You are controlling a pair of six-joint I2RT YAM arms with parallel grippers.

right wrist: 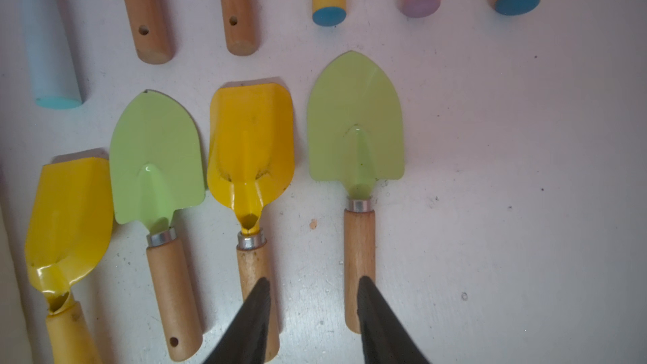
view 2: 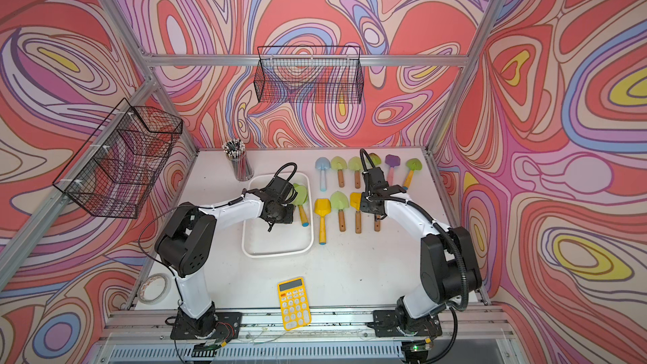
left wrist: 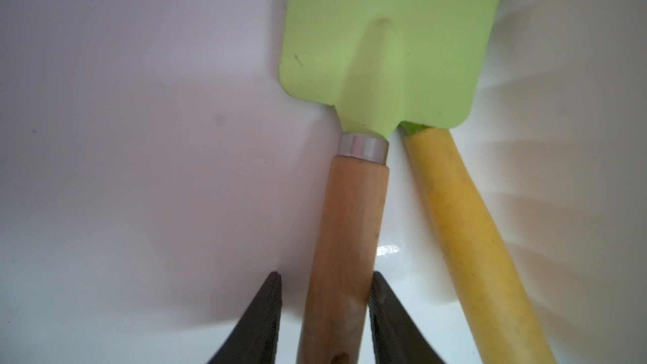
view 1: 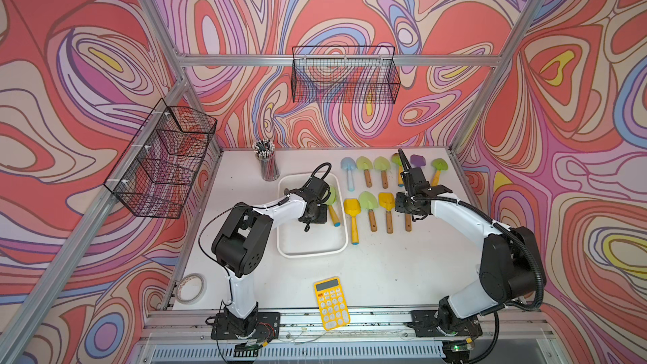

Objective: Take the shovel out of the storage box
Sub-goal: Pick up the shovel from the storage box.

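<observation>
Inside the storage box point(view 1: 308, 252), by the wall that faces the laid-out rows, lies the shovel point(left wrist: 353, 204) with a green blade and wooden handle. A yellow-handled shovel point(left wrist: 465, 239) lies just beside it, tucked partly under its blade. Down in that box the left tool point(left wrist: 325, 281) straddles the wooden handle, spread, one pad touching and a slim gap at the other, not yet pinching; the handle probably offers a firmer grip than the flat blade. Outside the box, over the shovel row point(view 1: 368, 201) on the bench point(view 1: 385, 267), the right tool point(right wrist: 313, 285) hangs spread and empty, likely staying clear.
</observation>
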